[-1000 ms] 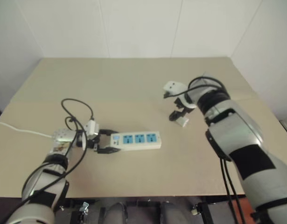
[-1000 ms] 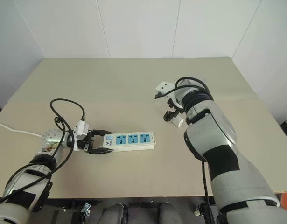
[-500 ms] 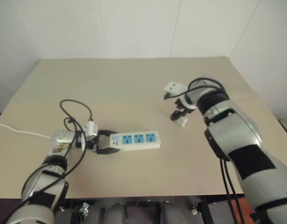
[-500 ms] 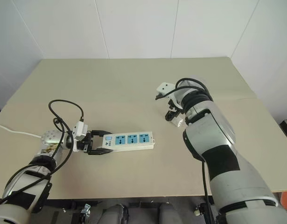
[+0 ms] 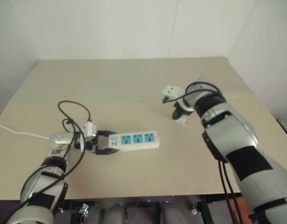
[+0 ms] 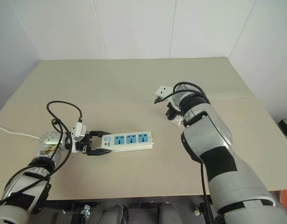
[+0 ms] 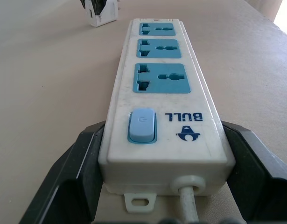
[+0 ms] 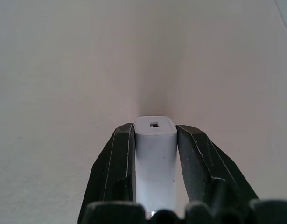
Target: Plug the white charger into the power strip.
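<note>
White panelled walls enclose a beige table that meets them at a corner on the far right. We see the right gripper closed on the charger: both black fingers press its sides, and its end face with a small rectangular port points away from the wrist. From the head, charger and gripper sit low over the table, well right of the strip; whether the charger touches the surface we cannot tell. We see the left gripper set wide, its fingers flanking the strip's switch end, contact unclear. The strip lies flat, three blue sockets in a row beyond a blue switch. Its cord is cut off at the frame edge in the wrist view. A black cable loops near the left wrist, and a white lead runs off the table's left edge. The charger's prongs are hidden.
</note>
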`<control>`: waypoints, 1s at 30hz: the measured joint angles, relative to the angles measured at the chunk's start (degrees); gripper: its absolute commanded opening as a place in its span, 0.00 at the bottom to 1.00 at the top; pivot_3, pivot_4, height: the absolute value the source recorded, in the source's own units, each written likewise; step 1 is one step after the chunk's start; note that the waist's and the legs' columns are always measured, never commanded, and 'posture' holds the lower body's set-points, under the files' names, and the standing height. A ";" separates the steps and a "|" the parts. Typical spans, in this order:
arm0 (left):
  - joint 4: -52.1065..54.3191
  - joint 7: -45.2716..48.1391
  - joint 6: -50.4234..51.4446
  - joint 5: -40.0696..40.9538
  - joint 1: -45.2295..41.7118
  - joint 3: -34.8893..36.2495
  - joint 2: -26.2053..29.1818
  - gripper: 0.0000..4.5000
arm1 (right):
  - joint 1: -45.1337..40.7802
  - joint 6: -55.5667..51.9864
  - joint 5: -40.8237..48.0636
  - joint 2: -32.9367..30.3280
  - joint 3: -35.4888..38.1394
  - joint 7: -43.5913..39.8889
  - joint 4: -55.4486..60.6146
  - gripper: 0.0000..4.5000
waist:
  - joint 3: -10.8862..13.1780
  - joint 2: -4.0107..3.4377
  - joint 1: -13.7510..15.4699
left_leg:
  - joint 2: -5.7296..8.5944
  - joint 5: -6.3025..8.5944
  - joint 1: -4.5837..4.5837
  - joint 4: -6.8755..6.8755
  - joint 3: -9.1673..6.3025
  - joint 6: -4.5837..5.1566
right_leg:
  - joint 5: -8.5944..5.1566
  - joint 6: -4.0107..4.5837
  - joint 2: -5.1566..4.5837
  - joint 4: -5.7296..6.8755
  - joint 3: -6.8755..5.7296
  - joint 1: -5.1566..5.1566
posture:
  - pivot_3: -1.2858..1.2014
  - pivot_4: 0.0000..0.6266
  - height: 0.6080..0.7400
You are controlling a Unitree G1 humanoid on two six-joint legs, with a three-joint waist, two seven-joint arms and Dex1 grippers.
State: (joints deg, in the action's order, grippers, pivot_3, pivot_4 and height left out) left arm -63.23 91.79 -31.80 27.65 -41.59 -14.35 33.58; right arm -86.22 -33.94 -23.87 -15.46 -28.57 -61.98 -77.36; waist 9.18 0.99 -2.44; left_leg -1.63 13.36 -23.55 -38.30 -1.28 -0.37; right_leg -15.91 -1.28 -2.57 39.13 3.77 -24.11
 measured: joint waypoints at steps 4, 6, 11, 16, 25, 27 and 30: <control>0.02 0.01 -0.17 0.00 0.19 0.36 0.00 0.73 | 0.01 1.49 -0.38 -0.32 -0.08 -1.38 -0.10 0.25 | 0.00 0.00 -0.05 | 0.00 0.00 0.00 0.00 0.00 0.00 | 0.00 0.00 0.00 0.02 0.00 -0.01 | 0.52 0.24 1.00; 0.18 0.02 0.29 0.03 0.24 0.47 0.05 0.73 | -0.05 2.25 -0.58 -0.94 0.01 -2.22 -0.19 0.25 | 0.00 0.00 -0.09 | 0.00 0.00 0.00 0.00 0.00 0.00 | 0.00 0.00 0.00 0.02 0.01 -0.03 | 0.52 0.24 1.00; 1.09 0.04 2.05 0.34 0.32 0.03 0.53 0.73 | -3.18 2.52 0.75 -3.52 2.83 -4.48 0.04 0.25 | 0.02 -0.03 -0.21 | -0.01 0.00 -0.03 0.03 0.02 0.00 | 0.00 0.00 0.01 0.04 0.03 -0.10 | 0.52 0.24 1.00; 2.73 0.04 2.88 1.38 0.32 -2.31 0.91 0.73 | -6.62 -0.40 5.25 -6.97 8.67 -8.81 5.81 0.25 | 0.02 -0.03 -0.01 | -0.01 0.00 -0.07 0.07 0.00 0.00 | 0.00 0.00 0.00 -0.02 0.03 -0.07 | 0.52 0.24 1.00; 6.86 0.04 4.41 4.36 0.97 -6.99 1.64 0.73 | 18.26 -19.42 19.90 -14.48 20.17 -14.51 43.87 0.25 | 0.01 -0.01 0.67 | 0.00 0.00 -0.28 -0.02 -0.11 0.00 | 0.00 0.00 0.01 -0.06 -0.02 -0.13 | 0.52 0.24 1.00; 7.50 0.05 4.56 5.01 1.20 -7.42 2.19 0.73 | 24.09 -23.08 24.36 -14.45 23.50 -13.30 51.69 0.25 | 0.03 -0.04 0.49 | 0.01 0.00 -0.29 -0.04 -0.10 0.00 | 0.00 0.00 0.00 -0.03 0.01 -0.15 | 0.52 0.24 1.00; 8.49 0.10 4.75 5.73 1.50 -8.27 2.04 0.73 | 29.33 -24.73 30.28 -13.85 29.69 -10.43 62.18 0.25 | 0.03 -0.04 0.29 | 0.00 0.00 -0.26 -0.07 -0.11 0.00 | 0.00 0.00 0.02 -0.03 0.01 -0.10 | 0.52 0.24 1.00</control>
State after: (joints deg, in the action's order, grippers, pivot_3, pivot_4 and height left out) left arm -54.74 91.88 -27.04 33.38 -40.10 -22.62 35.63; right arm -56.89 -58.67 6.42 -29.30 1.12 -72.41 -15.18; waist 9.21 0.94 -2.15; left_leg -1.63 13.36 -23.80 -38.37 -1.39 -0.37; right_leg -15.91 -1.28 -2.55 39.10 3.78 -24.21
